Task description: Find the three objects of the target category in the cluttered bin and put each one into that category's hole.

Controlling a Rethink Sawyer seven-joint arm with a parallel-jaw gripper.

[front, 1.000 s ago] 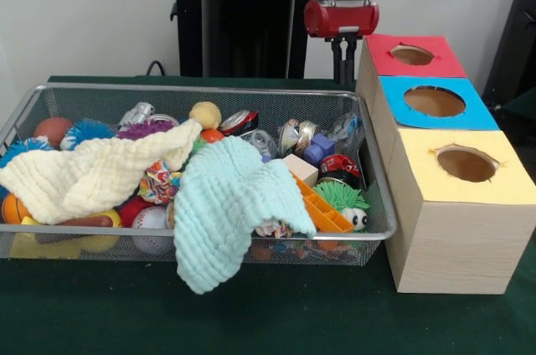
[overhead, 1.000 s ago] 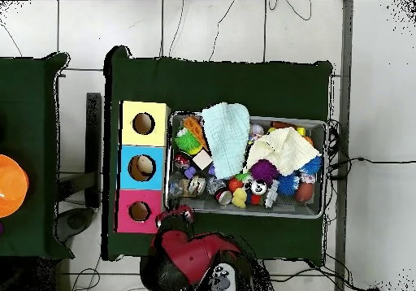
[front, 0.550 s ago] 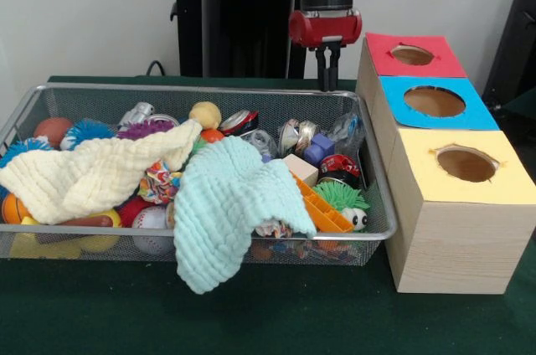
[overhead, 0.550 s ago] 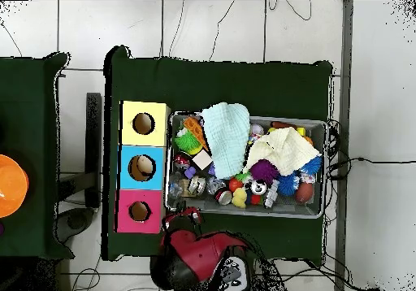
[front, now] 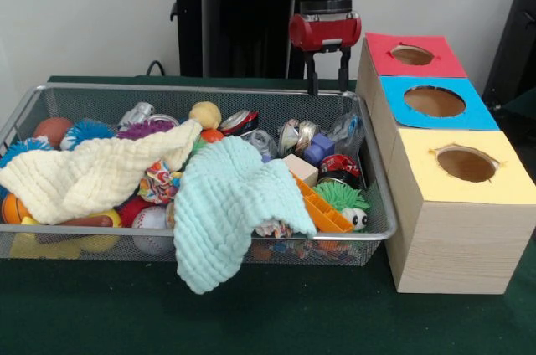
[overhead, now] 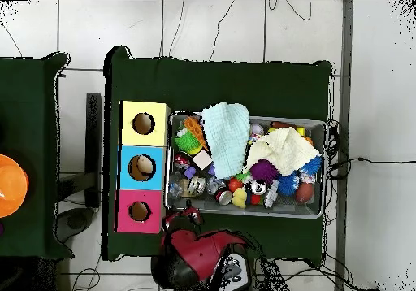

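Two black fingers of your gripper stand spread and empty above the silver wire-mesh bin, at its back rim beside the red-topped wooden box; toys lie inside.

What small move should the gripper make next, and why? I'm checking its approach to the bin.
Probably forward and down into the bin. The gripper is open and empty, poised over the bin's rim on the robot's side, with the toys lying beyond it and both cloths still covering much of them.
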